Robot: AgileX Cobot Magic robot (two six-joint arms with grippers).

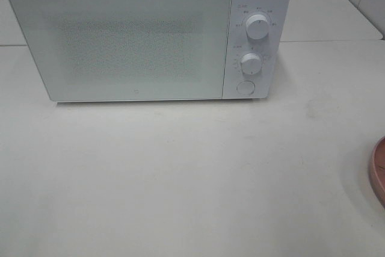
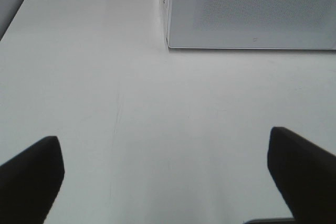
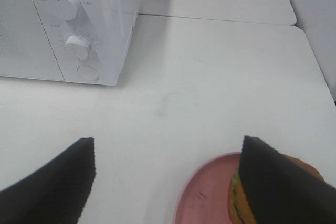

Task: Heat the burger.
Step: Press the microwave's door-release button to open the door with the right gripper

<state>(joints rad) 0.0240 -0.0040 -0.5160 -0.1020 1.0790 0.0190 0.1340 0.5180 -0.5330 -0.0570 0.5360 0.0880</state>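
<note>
White flat table top [image 1: 180, 179] fills most of what is seen. A big white boxy microwave oven [image 1: 147, 37] is set at the back of it. Its pale speckled front door [image 2: 252, 9] is seen shut. Two round white knobs [image 1: 258, 26] and one round white button [image 1: 245, 86] are seen beside the door, and nothing is touching them.

The small round burger with a tan bun and a green lettuce edge [image 3: 237, 205] is found on a flat round pink plate [image 3: 202, 195]. The plate is set on the table, well away from the oven.

The left gripper [image 2: 164, 140] is held wide open, with only bare table between its jaws. The oven door is seen far ahead of those jaws.

The right gripper [image 3: 168, 144] is held open too, and nothing is gripped by it. Bare table and part of the pink plate are seen between its jaws. The burger is just beside one dark finger [image 3: 283, 182] and is partly hidden behind it. It cannot be told if that finger is touching the bun.

Nothing of the task looks done yet. The door has to be opened, the burger has to be picked up and put inside, the door has to be closed, and the oven has to be turned on.
</note>
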